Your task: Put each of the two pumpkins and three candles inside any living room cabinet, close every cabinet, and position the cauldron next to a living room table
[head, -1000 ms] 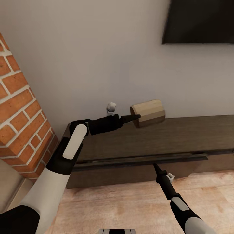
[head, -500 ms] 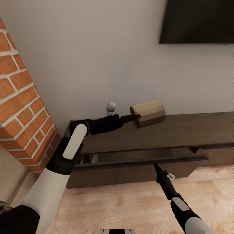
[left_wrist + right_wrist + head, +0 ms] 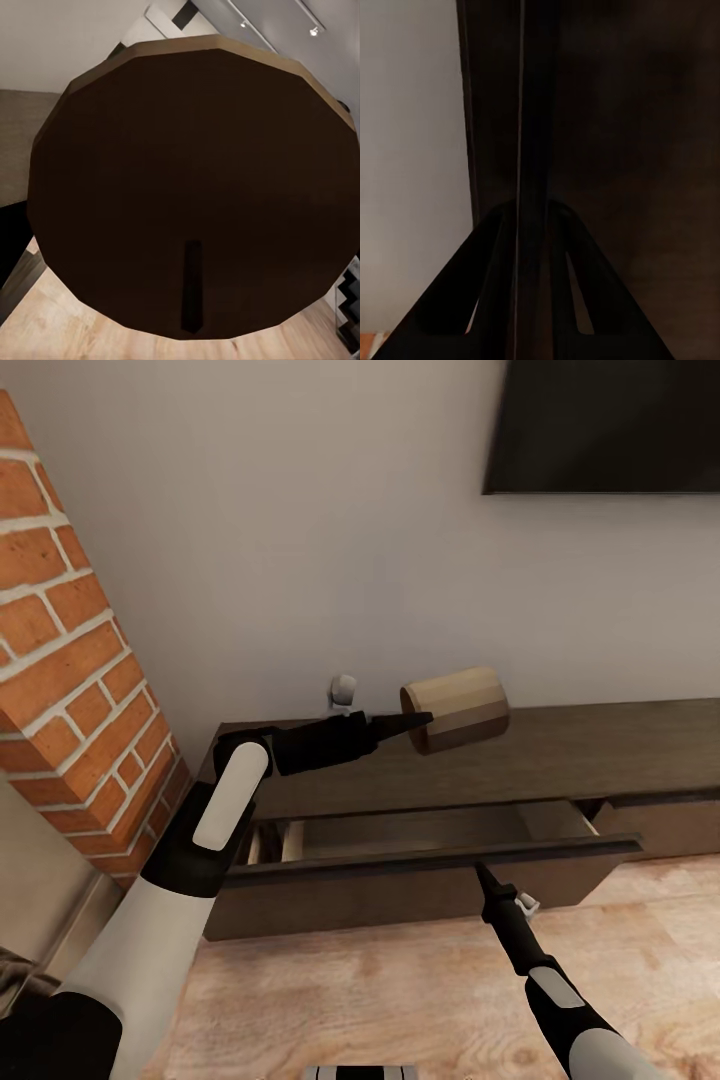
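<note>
Above the cabinet (image 3: 560,745), my left claw (image 3: 420,721) holds a fat tan candle (image 3: 458,708) on its side. The cabinet's drawer (image 3: 420,860) is pulled out. My right claw (image 3: 480,872) is pinched thin against its front edge.

I can read no text, label, brand, number or sign on anything in my views

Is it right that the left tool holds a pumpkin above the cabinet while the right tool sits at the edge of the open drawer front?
Not quite. The left tool holds a beige candle, not a pumpkin, as the head view shows. The rest stands: it is held above the cabinet, and the right tool sits at the edge of the open drawer front.
</note>
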`<state>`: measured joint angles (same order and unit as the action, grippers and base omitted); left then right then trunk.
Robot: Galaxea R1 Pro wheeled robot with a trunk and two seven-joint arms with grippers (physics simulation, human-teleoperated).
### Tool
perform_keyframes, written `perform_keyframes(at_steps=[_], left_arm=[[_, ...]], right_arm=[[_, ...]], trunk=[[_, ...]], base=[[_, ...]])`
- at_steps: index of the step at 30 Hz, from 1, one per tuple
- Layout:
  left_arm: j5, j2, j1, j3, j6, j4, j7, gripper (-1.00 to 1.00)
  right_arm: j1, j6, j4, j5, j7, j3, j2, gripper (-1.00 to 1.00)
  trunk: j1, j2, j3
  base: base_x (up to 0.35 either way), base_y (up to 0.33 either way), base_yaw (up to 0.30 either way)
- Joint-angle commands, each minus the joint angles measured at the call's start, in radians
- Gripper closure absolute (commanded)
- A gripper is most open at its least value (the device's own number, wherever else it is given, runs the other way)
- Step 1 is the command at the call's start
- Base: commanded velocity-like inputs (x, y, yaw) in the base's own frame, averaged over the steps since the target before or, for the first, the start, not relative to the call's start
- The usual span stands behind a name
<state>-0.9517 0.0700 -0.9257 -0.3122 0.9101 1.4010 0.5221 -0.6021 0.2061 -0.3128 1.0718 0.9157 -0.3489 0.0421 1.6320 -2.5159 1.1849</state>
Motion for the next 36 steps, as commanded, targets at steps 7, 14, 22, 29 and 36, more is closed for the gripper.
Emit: perform_keyframes(at_steps=[7,14,22,29,36], left_arm=[[-0.002,0.001,-0.001,0.001,0.006,-0.001,0.003,1.0],[-0.002,0.001,-0.001,0.001,0.005,-0.001,0.003,1.0],[-0.002,0.001,-0.001,0.001,0.004,-0.001,0.003,1.0],[-0.002,0.001,-0.001,0.001,0.004,-0.001,0.002,1.0],[-0.002,0.001,-0.001,0.0,0.004,-0.001,0.002,1.0]], right_arm=[[-0.001,0.018,0.0,0.007,0.008,0.021,0.0,1.0],[-0.001,0.018,0.0,0.007,0.009,0.021,0.0,1.0],[-0.001,0.018,0.0,0.007,0.009,0.021,-0.001,1.0],[-0.001,0.018,0.0,0.006,0.008,0.021,0.0,1.0],[-0.001,0.018,0.0,0.005,0.008,0.021,0.001,1.0]], trunk=[[-0.001,0.0,0.001],[-0.001,0.0,0.001],[-0.001,0.0,0.001],[-0.001,0.0,0.001],[-0.001,0.0,0.001]], base=[[-0.246,0.0,0.0],[-0.063,0.0,0.0],[-0.001,0.0,0.0],[-0.018,0.0,0.0],[-0.023,0.0,0.0]])
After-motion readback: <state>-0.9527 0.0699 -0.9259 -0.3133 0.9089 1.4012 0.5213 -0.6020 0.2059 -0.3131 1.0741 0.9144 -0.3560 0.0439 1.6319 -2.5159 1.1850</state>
